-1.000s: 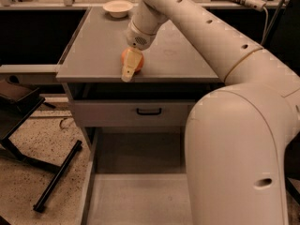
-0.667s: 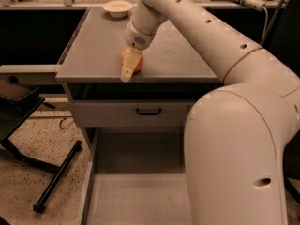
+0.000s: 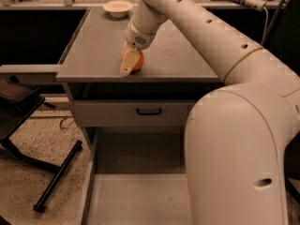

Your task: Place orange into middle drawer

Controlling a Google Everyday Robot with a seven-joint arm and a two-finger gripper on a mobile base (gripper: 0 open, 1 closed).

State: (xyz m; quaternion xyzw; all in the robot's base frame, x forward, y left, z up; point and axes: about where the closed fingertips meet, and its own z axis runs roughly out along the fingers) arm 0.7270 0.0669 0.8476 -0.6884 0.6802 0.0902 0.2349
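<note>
The orange (image 3: 138, 61) rests on the grey cabinet top (image 3: 93, 55) near its front edge. My gripper (image 3: 132, 63) reaches down from the big white arm and is closing on the orange. One yellowish finger (image 3: 128, 63) lies across the fruit's near side and the other is hidden behind it. The middle drawer (image 3: 136, 198) is pulled out wide at the bottom of the view, a long grey tray with a bare flat floor, directly below and in front of the orange.
A cream-white bowl (image 3: 117, 7) stands at the back of the cabinet top. A shut drawer with a grey front and a black handle (image 3: 149, 111) sits under the top. The arm's white body (image 3: 239, 158) fills the right. A black stand leg (image 3: 56, 177) lies on the floor at left.
</note>
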